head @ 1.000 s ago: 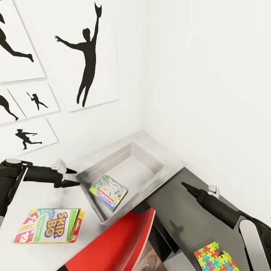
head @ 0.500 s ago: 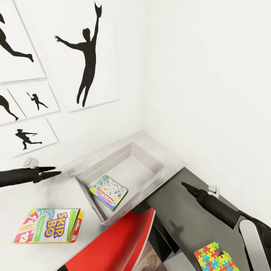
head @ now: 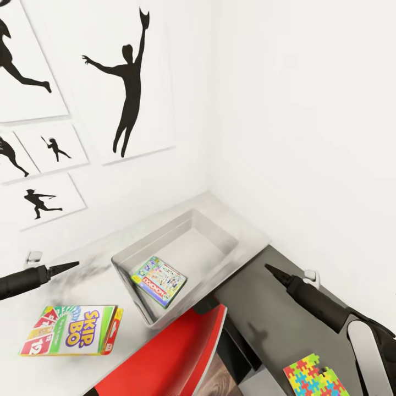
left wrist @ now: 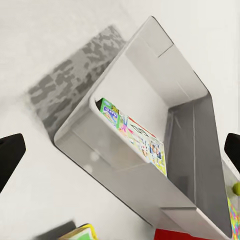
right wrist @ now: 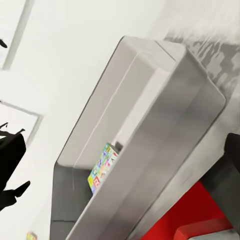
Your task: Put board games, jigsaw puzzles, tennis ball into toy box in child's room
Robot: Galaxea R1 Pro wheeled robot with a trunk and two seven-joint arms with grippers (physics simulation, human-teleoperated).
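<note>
Head view, Monopoly box [head: 159,280]: lies tilted inside the toy box [head: 127,274], near its front wall.
Toy box: sits on the table [head: 88,286], by the corner.
Skip-Bo box [head: 71,330]: on the table, near the front edge.
Puzzle [head: 314,378]: on the low dark part.
Left gripper [head: 70,265]: above bare table, fingers wide apart.
Right gripper [head: 269,269]: above the dark part, cannot tell.

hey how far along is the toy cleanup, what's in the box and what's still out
Done: the Monopoly game lies inside the toy box. In hand: nothing; the left gripper hovers beside the box, the right gripper over the dark lower section. Left: the Skip-Bo game on the table and one jigsaw puzzle at the near right. Other toys, apart from the tennis ball, aren't visible here.
</note>
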